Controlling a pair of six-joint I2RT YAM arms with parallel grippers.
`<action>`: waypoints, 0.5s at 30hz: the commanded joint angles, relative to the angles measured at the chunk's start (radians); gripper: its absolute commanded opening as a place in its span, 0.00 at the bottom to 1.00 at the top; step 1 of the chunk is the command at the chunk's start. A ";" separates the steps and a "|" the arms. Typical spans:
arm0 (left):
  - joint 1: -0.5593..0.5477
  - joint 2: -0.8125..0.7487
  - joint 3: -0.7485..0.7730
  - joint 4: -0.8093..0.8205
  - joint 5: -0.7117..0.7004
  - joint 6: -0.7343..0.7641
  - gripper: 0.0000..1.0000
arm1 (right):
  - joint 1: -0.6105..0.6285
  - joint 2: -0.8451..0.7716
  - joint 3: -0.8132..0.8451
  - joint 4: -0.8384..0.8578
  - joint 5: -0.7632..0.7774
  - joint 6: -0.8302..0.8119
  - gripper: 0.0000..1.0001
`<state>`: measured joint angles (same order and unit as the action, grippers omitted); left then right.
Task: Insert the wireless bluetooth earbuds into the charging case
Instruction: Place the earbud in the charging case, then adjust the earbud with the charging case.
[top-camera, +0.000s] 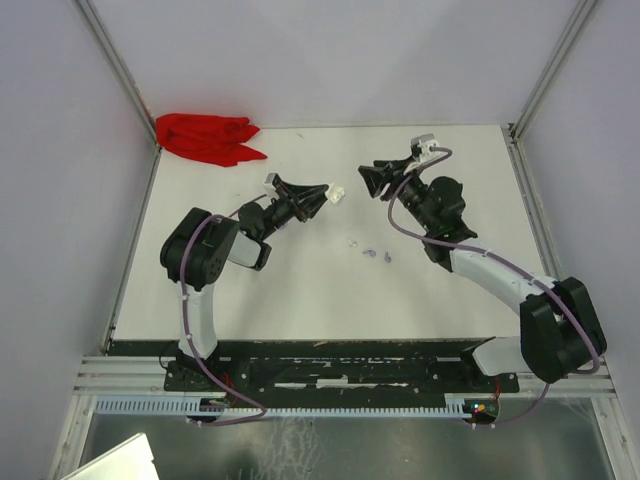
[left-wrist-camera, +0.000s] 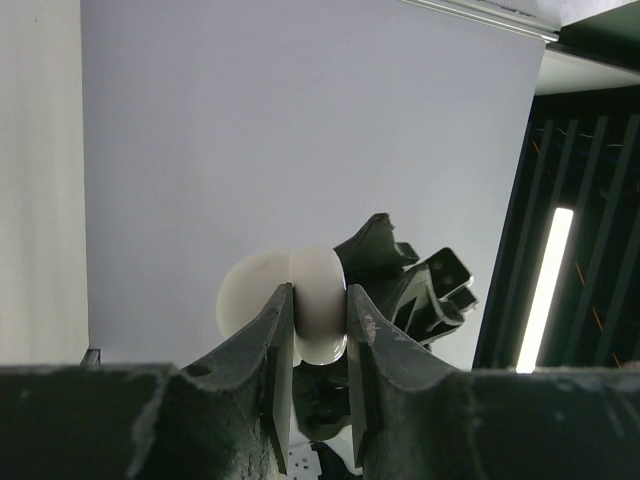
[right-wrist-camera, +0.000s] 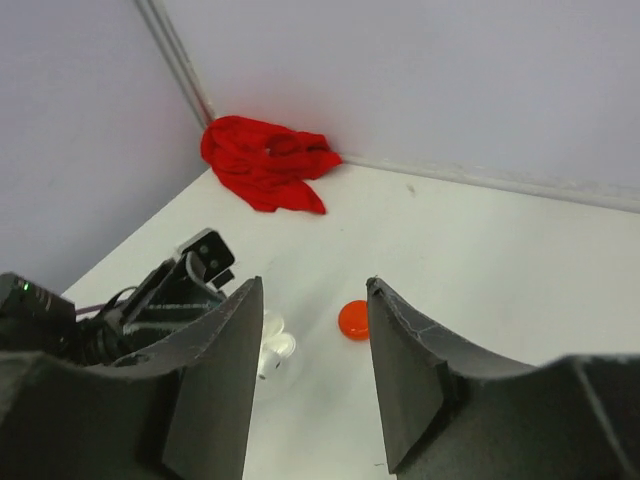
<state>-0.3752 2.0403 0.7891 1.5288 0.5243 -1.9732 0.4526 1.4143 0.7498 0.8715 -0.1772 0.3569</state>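
Charging case (left-wrist-camera: 305, 290), white and rounded, is clamped between the shut fingers of the left gripper (top-camera: 320, 196) and is presented toward the middle of the table (top-camera: 300, 295). Two rounded lobes are seen in the left wrist view, so the case is judged to be hinged open; which way its wells face cannot be told.

The right gripper (right-wrist-camera: 315, 290) is held facing the case from the other side, just apart from it. Its fingers are spread, and nothing is gripped between them. Bare table, a small red disc (right-wrist-camera: 352, 320) and part of the case are framed in the gap.

The wireless bluetooth earbuds (top-camera: 368, 250) are seen only from above, as a few tiny specks lying loose on the table between the two arms. They lie on the base side of both grippers, below the gap between them. Their long axes are too small to be made out.

The left gripper is slightly nearer but is occupied. The pick is therefore judged to fall to the right gripper, which must be drawn back toward its base and lowered.
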 joint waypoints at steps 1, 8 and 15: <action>0.007 0.021 0.002 0.199 -0.016 0.045 0.03 | -0.003 -0.077 0.221 -0.725 0.150 -0.075 0.57; 0.003 0.044 0.009 0.198 -0.036 0.060 0.03 | 0.015 0.013 0.376 -1.073 0.172 -0.082 0.67; -0.007 0.053 0.001 0.189 -0.043 0.074 0.03 | 0.107 0.142 0.492 -1.221 0.245 -0.117 0.72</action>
<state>-0.3737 2.0811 0.7891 1.5288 0.4992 -1.9446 0.5076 1.5131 1.1492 -0.2119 0.0105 0.2760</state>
